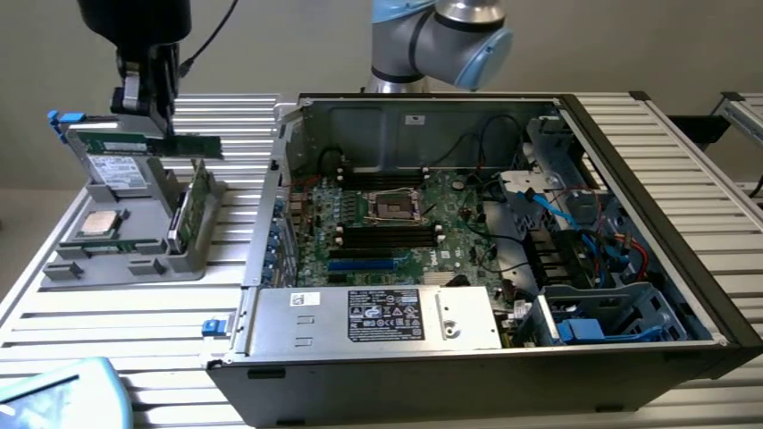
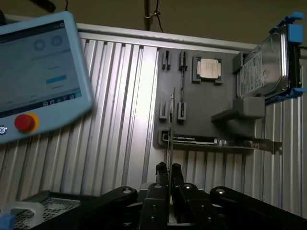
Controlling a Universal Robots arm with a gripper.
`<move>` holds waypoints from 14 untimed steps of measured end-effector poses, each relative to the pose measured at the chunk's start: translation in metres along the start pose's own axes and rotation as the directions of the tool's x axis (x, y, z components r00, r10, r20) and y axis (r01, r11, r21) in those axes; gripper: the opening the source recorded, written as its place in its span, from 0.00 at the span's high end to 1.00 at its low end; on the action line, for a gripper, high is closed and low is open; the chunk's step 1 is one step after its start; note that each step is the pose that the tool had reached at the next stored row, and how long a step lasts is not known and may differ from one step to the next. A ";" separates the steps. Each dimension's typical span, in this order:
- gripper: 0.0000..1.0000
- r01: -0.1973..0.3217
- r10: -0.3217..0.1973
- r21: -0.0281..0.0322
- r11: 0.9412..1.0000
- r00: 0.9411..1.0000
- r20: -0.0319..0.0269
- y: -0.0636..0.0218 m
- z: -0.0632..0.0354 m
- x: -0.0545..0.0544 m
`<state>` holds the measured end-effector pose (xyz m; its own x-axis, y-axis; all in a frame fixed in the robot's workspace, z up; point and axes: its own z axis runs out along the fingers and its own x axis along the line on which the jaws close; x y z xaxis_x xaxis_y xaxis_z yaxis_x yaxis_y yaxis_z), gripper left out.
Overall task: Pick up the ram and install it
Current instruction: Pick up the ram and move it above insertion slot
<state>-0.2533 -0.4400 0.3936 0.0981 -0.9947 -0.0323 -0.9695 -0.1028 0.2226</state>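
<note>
My gripper (image 1: 159, 132) hangs over the grey parts holder (image 1: 120, 259) at the exterior view's left, and it is shut on the ram (image 1: 197, 145). The ram is a thin green stick held level, a little above the holder. In the wrist view the ram (image 2: 171, 120) shows edge-on as a thin line reaching out from between the closed black fingers (image 2: 162, 175). The open computer case (image 1: 667, 179) lies to the exterior view's right. Long black memory slots (image 1: 381, 237) sit on its motherboard (image 1: 465, 232), well apart from the gripper.
The holder also carries a square silvery processor chip (image 2: 207, 68), a hard drive (image 2: 264, 67) in blue rails and a green expansion card (image 1: 195, 204) standing on edge. A teach pendant (image 2: 38, 72) lies near the table's front corner. Cables (image 1: 573, 214) and a drive cage crowd the case's right side.
</note>
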 end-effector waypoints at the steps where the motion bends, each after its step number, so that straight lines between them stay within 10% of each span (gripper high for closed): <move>1: 0.86 0.000 0.000 0.000 1.000 1.000 0.000 -0.0044 -0.0011 0.000; 14: 0.86 0.000 0.000 0.000 1.000 1.000 0.000 -0.0618 -0.0144 0.006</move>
<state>-0.1895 -0.4400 0.3937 0.0983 -0.9946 -0.0323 -0.9695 -0.1030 0.2226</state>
